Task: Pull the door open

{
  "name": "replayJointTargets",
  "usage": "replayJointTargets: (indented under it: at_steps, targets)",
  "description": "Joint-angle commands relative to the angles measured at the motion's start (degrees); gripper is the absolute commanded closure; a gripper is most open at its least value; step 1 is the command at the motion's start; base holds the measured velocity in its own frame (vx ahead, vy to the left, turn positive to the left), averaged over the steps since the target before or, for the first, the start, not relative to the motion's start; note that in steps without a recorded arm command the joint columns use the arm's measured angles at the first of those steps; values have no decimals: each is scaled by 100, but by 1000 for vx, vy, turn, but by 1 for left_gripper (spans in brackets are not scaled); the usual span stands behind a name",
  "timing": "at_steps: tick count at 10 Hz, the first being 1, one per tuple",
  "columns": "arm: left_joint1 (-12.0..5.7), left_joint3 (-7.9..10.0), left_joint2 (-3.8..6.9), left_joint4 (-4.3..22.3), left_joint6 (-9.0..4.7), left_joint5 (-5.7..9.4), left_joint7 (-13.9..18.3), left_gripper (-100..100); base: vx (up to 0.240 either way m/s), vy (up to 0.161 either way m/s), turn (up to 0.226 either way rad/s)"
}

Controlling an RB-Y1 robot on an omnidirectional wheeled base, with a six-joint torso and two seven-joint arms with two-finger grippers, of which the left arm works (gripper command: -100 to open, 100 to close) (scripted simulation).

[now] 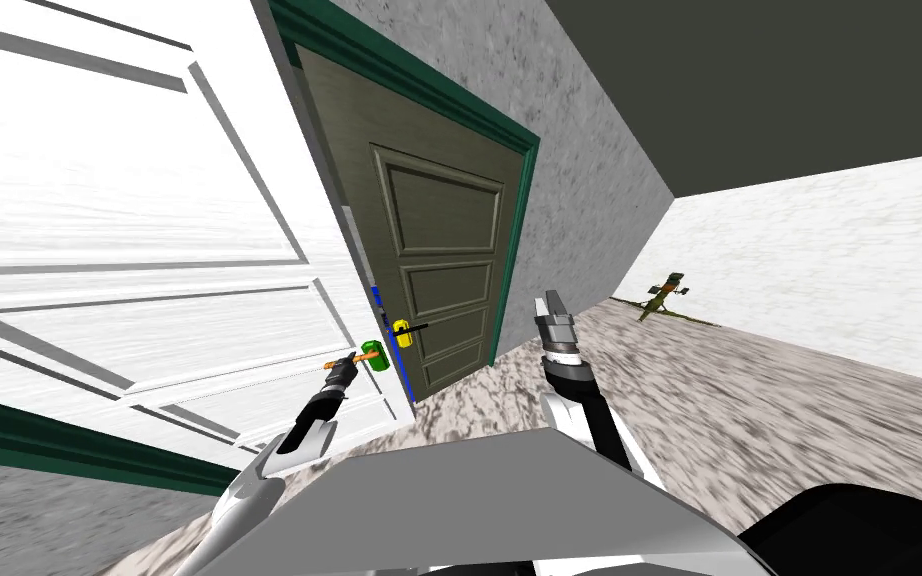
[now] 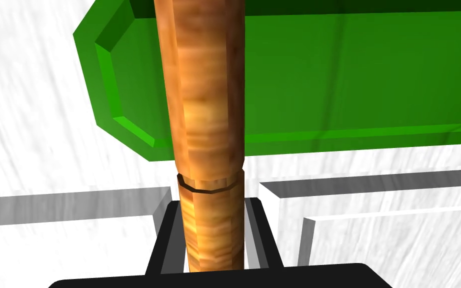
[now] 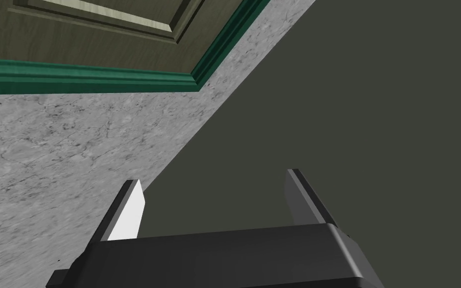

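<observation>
At the free edge of the white panelled door [image 1: 99, 200], the orange lever handle [image 2: 207, 115] is clamped between the blades of the left gripper [image 2: 213, 210], close to its green backplate [image 2: 324, 85]. The grip could be lost if the pull is made along the smooth, round lever rather than around the hinge arc. The right gripper [image 3: 214, 200] is held raised with fingers apart, empty, well clear of the door.

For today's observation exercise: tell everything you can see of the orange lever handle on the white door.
The orange lever handle is a faceted bar with wood-like grain and a dark ring groove near its gripped end. It runs from a green plate on the white door, along the door's face. The left hand is shut on its end.
</observation>
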Motion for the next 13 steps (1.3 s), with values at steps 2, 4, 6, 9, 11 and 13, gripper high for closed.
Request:
replayJointTargets:
  at_steps: [2,4,6,9,11,13]
  targets:
    - [43,-245,118,-73,-61,-21,184,100,-219,45,-142]
    - [78,-253,132,-94,-56,-19,195,100,-164,56,-86]
    - [223,-417,254,-190,-173,-32,349,100,-178,61,-129]
    - [425,-626,451,-334,-357,-43,563,100,-224,48,-131]
    - [558,-764,581,-429,-478,-51,705,100,-248,107,-158]
    - [562,-746,626,-426,-453,-41,721,100,-168,41,-73]
